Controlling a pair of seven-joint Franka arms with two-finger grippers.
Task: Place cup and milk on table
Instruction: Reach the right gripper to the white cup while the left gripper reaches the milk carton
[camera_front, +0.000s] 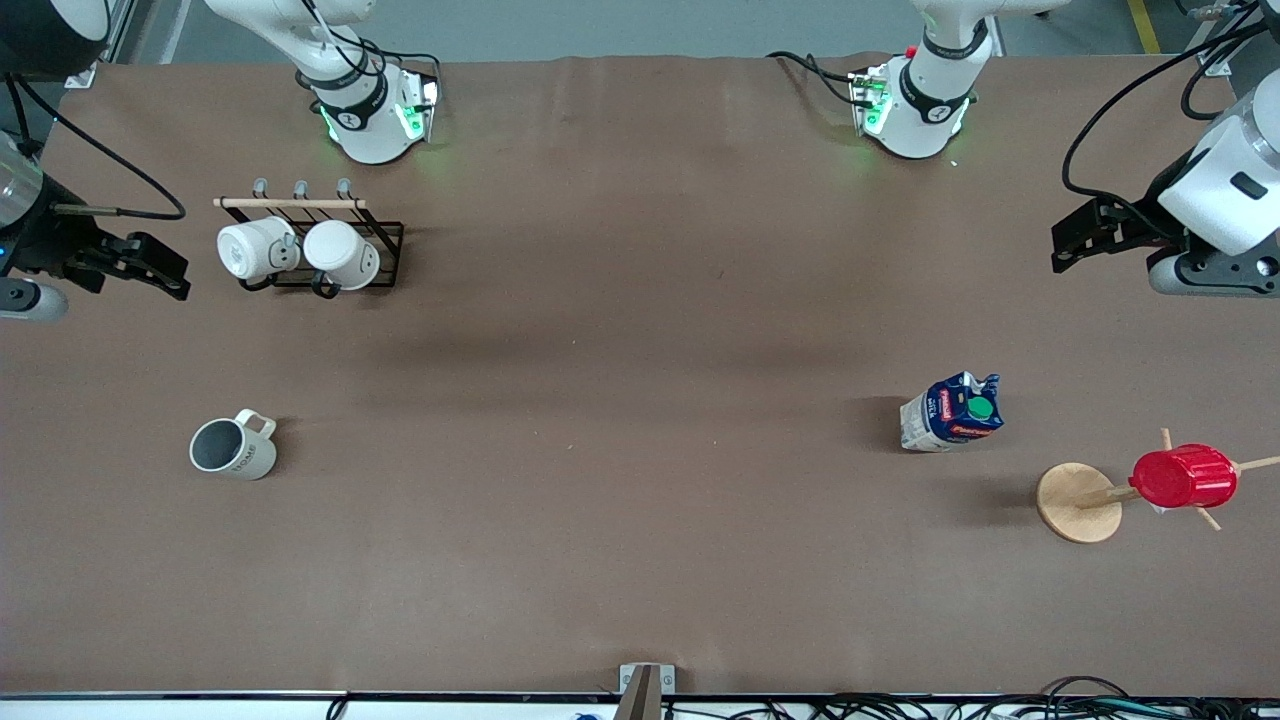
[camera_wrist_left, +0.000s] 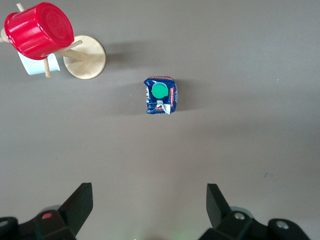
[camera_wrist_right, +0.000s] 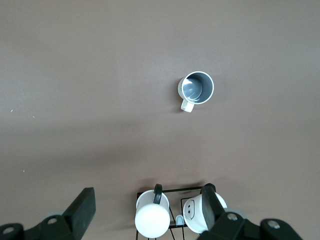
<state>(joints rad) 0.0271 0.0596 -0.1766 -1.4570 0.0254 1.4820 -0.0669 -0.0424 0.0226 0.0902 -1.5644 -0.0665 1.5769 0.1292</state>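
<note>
The cream mug (camera_front: 233, 449) stands upright on the brown bench (camera_front: 600, 400) toward the right arm's end, nearer the front camera than the black rack (camera_front: 330, 250) with two white mugs (camera_front: 300, 252). The milk carton (camera_front: 952, 412) stands toward the left arm's end, beside the red ribbed cup (camera_front: 1184, 476) on its wooden stand (camera_front: 1078, 502). The left gripper (camera_wrist_left: 149, 207) and right gripper (camera_wrist_right: 149, 207) hang wide open and empty above the bench ends.

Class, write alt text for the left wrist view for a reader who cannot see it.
A blue milk carton with a green cap stands upright on the brown table, with the open left gripper above the bare table. Beside the milk, a red cup hangs on a wooden stand.
</note>
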